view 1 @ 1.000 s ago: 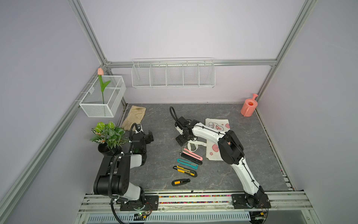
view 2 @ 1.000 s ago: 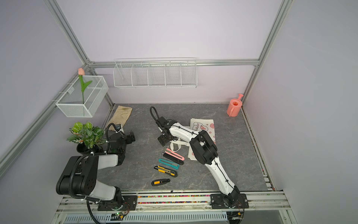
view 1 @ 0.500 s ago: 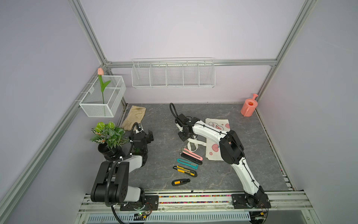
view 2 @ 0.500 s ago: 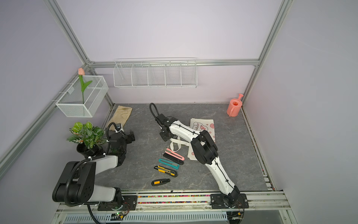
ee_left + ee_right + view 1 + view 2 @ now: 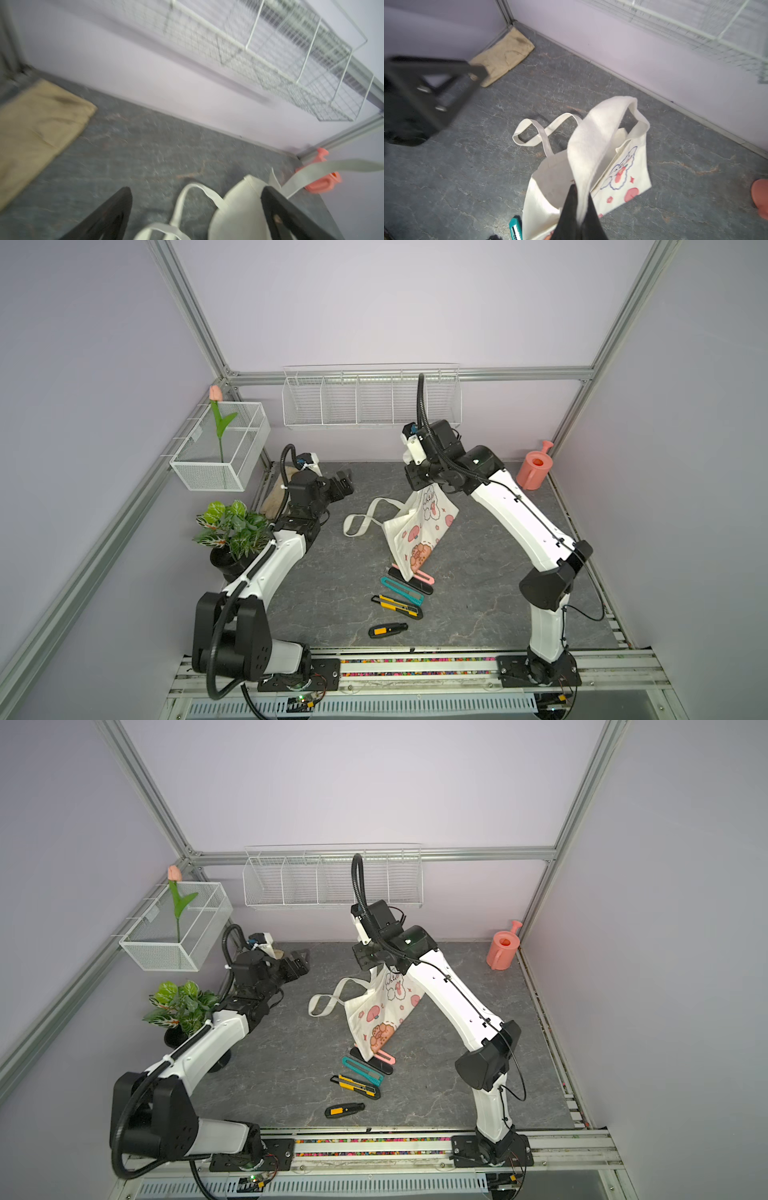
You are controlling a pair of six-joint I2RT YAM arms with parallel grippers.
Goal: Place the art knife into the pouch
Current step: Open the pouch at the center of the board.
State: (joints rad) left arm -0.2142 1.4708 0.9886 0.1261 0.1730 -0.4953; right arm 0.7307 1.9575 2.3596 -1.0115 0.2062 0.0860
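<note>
Right fingers (image 5: 566,216) pinch one flat woven strap (image 5: 591,145) of the cream cloth pouch (image 5: 417,526), now hanging, earlier flat on the grey marbled desk (image 5: 490,572). Left fingers (image 5: 112,212) stand spread, empty. Slim plastic art knives (image 5: 401,591) lie at its 6 o'clock.

A bag (image 5: 415,531) of matt cream cloth is seen. At 12 o'clock, a rack (image 5: 370,402) of white-coated wire is hung. The tabletop (image 5: 332,572) is finished matt, stone-veined.

Arms (image 5: 523,518): white shells; black joints (image 5: 548,585); black ribbed cables (image 5: 419,406); black bases (image 5: 536,672).
</note>
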